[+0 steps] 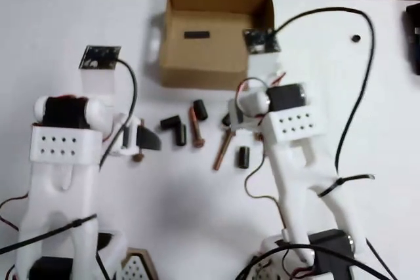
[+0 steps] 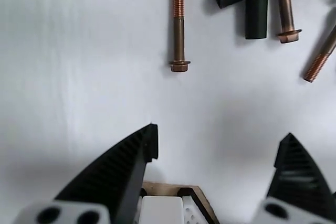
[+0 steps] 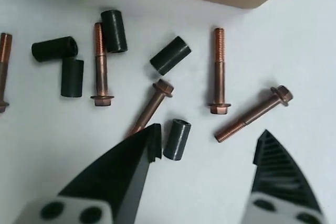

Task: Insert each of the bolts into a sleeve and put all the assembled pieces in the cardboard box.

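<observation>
The white table carries everything. At its far side the cardboard box stands open at the top, with a small dark piece on its floor; what that piece is I cannot tell.

The left gripper hangs over bare table with its jaws spread wide and nothing between them. The right gripper is likewise spread and empty, low over the scattered parts in front of the box.

The bolts lie loose on the table, none yet in a sleeve. Four are in the cluster by the right gripper, and a lone bolt lies apart, ahead of the left gripper. The sleeves, short black tubes, lie on their sides among the bolts.

The bolts look like stiff, smooth metal, light but apt to roll and slip. A pinch across the middle of the shank, leaving the threaded end free, seems best. The sleeves look light and fairly rigid. They are best held across the outer wall, with the bore left open.
</observation>
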Action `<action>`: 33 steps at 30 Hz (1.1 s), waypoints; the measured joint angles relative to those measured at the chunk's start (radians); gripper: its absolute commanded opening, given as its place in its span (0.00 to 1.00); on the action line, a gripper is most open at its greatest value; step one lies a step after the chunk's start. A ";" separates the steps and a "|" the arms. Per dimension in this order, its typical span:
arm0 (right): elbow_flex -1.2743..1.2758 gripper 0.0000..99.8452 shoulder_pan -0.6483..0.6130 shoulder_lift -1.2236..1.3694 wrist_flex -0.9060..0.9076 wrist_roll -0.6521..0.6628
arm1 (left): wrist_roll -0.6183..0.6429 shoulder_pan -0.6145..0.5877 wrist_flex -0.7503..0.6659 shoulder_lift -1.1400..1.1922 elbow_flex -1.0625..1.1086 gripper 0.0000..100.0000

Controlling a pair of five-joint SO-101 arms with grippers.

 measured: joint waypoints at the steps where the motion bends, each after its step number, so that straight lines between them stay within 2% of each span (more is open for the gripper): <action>1: 0.012 0.30 -0.017 0.000 0.002 -0.002 | 0.000 0.000 -0.002 0.000 0.000 0.37; 9: 0.210 0.30 -0.040 0.000 -0.112 -0.060 | 0.000 0.000 -0.009 0.000 0.000 0.37; 15: 0.377 0.30 -0.037 0.000 -0.302 -0.164 | 0.000 0.000 -0.009 0.000 0.000 0.37; 22: 0.520 0.30 -0.037 0.018 -0.493 -0.183 | 0.000 0.000 -0.009 0.000 0.000 0.37; 33: 0.519 0.30 -0.041 0.170 -0.512 -0.189 | 0.000 0.000 -0.009 0.000 0.000 0.37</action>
